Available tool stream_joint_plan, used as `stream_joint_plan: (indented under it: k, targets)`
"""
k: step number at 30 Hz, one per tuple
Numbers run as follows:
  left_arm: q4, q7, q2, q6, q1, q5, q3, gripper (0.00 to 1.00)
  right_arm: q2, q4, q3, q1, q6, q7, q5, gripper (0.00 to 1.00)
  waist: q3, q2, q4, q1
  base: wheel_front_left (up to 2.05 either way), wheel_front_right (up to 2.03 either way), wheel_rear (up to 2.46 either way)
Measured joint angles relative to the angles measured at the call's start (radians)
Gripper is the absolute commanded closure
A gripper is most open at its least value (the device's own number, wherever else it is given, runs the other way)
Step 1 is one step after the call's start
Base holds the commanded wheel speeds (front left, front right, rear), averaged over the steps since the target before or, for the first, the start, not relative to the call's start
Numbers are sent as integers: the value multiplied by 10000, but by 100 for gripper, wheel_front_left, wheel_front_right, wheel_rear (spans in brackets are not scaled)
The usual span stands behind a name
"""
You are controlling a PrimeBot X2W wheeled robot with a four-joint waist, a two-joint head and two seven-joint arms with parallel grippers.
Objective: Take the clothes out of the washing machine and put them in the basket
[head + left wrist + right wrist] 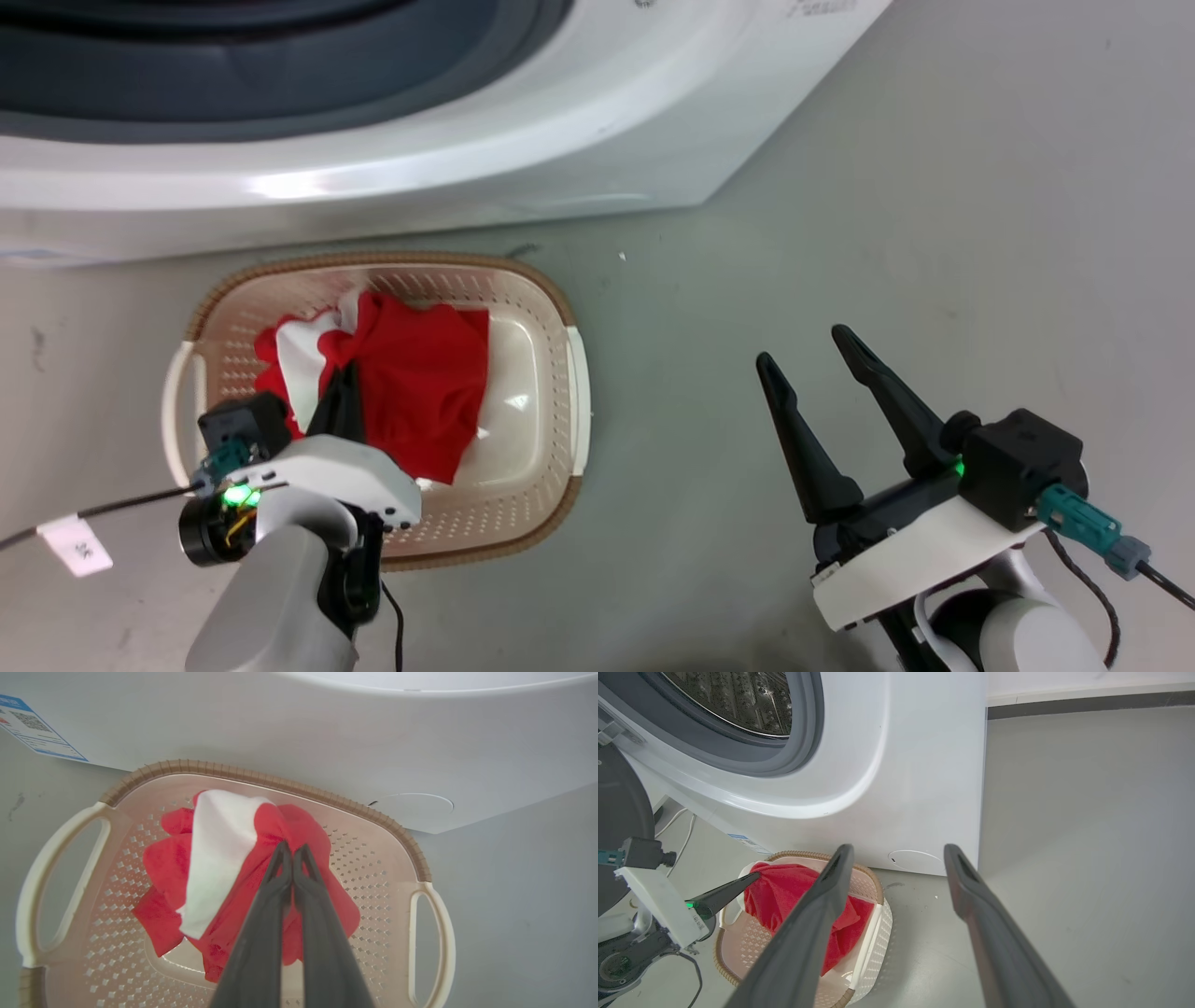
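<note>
Grey floor (887,233) carries everything. On it stands the washer (485,177), and the basket (373,262) sits tight at its foot, so the carry from the drum (738,700) is short. The clothes (420,392) lie bunched in the basket, their top fold pinched by the clenched left gripper (292,851), held low so they should drop inside once freed. Well aside, the right gripper (805,347) hangs spread wide and empty.

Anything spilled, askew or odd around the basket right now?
Nothing stands out. The clothes hang within the rim of the basket, pinched by the shut left claw. The right claw is open over the floor beside it.
</note>
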State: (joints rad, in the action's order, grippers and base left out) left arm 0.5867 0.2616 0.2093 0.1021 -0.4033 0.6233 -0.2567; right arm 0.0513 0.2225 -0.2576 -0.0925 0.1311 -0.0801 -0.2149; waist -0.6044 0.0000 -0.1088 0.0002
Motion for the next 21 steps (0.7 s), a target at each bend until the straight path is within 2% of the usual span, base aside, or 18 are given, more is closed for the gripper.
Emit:
stream_joint_plan:
  k: [4,11,17,18,19,20,21]
  targets:
    - [984,2,-157,-405,-768,-472,169,100,0,-56,-184,-244,0,140,-56,0,-689,0,-249,1,0,0,0]
    - [2619,13,-445,-849,-1596,-1035,345,100,4,-176,-349,-396,0,403,-196,0,-1552,0,-799,0,0,0,0]
    - [3977,13,-598,-1009,-1748,-1231,500,100,2,-378,-472,-525,0,546,-324,0,-1702,0,-1083,0,0,0,0]
    - [4184,13,-633,-1066,-1743,-1229,541,98,2,-428,-472,-543,0,585,-339,0,-1650,0,-1083,-1,0,0,0]
    - [4309,13,-660,-1131,-1727,-1183,633,75,-2,-483,-474,-555,0,614,-337,0,-1581,0,-1077,-1,0,0,0]
    - [4358,13,-669,-1174,-1689,-1177,709,31,0,-564,-468,-564,0,619,-334,0,-1490,0,-1066,0,0,0,0]
    - [4405,13,-685,-1210,-1623,-1189,746,0,0,-635,-462,-574,0,619,-261,0,-1377,0,-1050,-1,0,0,0]
